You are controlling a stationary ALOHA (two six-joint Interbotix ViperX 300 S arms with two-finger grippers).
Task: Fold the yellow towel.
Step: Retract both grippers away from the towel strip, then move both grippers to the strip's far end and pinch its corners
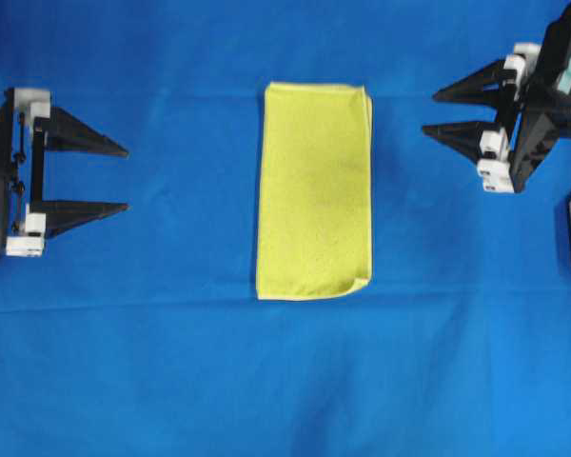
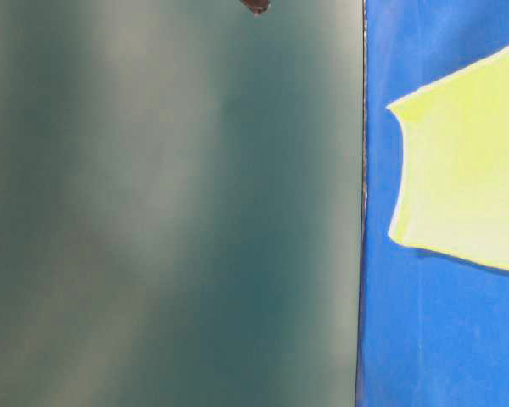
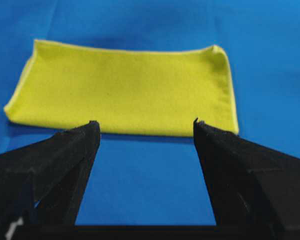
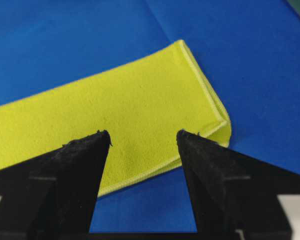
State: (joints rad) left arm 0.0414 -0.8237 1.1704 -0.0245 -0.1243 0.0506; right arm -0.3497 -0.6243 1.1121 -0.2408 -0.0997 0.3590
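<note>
With the towel [image 1: 313, 190] already doubled into a tall rectangle mid-table, I read the job as near done or awaiting a second fold. Left gripper [image 1: 126, 178] sits well off to the towel's left, jaws spread, holding nothing. Right gripper [image 1: 428, 112] is off to the right, jaws likewise released and empty.

Risks as I judge them: the layered hems on the right edge look slightly splayed at the lower right corner. If I pinch only the top layer there, the fold could peel open. A dragging fingertip could also snag the blue cloth [image 1: 152, 362] under it and skew everything.

Long axis runs top to bottom in the overhead view. The rounded fold edge faces left, the open hems right.
</note>
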